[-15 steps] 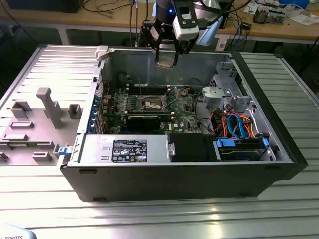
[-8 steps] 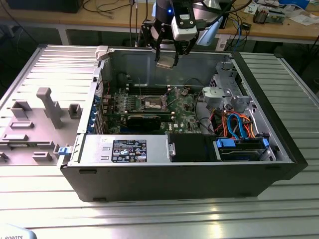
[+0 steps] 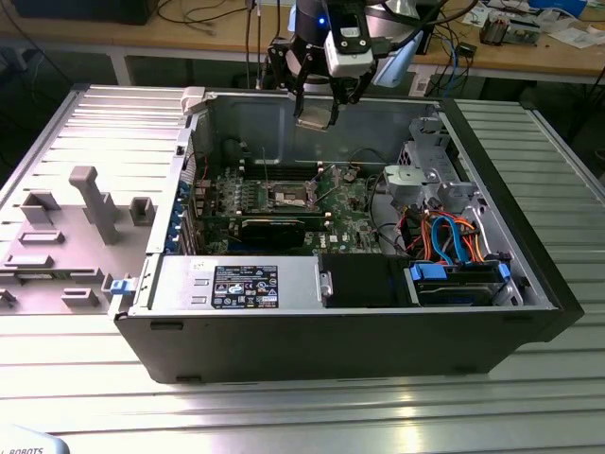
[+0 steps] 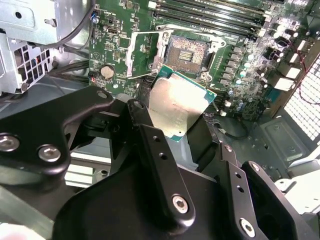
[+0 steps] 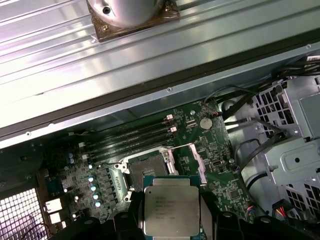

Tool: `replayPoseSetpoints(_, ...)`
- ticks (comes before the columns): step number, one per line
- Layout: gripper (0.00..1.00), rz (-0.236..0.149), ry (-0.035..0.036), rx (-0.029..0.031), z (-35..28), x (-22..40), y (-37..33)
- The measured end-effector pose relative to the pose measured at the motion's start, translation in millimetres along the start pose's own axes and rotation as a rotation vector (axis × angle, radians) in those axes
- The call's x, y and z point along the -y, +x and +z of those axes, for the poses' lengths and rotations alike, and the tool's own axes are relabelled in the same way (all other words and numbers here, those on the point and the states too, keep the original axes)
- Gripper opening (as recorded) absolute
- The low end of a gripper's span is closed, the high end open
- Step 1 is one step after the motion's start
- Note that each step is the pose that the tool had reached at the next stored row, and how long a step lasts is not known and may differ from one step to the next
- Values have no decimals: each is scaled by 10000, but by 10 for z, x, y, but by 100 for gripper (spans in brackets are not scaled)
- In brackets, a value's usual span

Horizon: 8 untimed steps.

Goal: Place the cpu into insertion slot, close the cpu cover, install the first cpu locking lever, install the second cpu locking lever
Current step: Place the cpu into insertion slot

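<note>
Ribbed grey metal forms the table (image 3: 284, 416), which carries an open black computer case (image 3: 529, 284); a wooden workbench (image 3: 529, 57) with cables runs along the far side. Above the far wall of the case hangs the black gripper (image 3: 317, 106), its fingers drawn narrow on the edges of the cpu (image 3: 315, 118), a small flat square chip with a silvery-grey metal top. In the second wrist view the chip (image 4: 180, 107) looks tilted and is well apart from the board beneath.

The insertion slot (image 3: 290, 197), a square socket with a dark centre and shiny rim, lies open on the green motherboard (image 3: 350, 203), nearer than the gripper. The cpu cover (image 5: 199, 162), a thin silvery frame plate with a large window, stands lifted just beside the slot, so the way down looks free.

The step in hand seems to be bringing the chip to the socket; nothing is seated yet. To do it well, the chip should probably be level and its edges parallel to the socket rim. It should go straight down without sliding, because the contacts inside likely bend easily, and it should not touch the raised cover or the long memory slots (image 5: 130, 137) beside it
</note>
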<state>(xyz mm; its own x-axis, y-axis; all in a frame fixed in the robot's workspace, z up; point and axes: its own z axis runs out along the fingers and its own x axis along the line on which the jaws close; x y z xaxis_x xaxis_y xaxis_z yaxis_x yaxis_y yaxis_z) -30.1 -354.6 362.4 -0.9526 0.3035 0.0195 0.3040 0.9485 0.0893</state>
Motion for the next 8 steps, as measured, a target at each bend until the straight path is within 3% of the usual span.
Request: replayPoseSetpoints(8, 54, 565, -11, 51, 1, 0, 0)
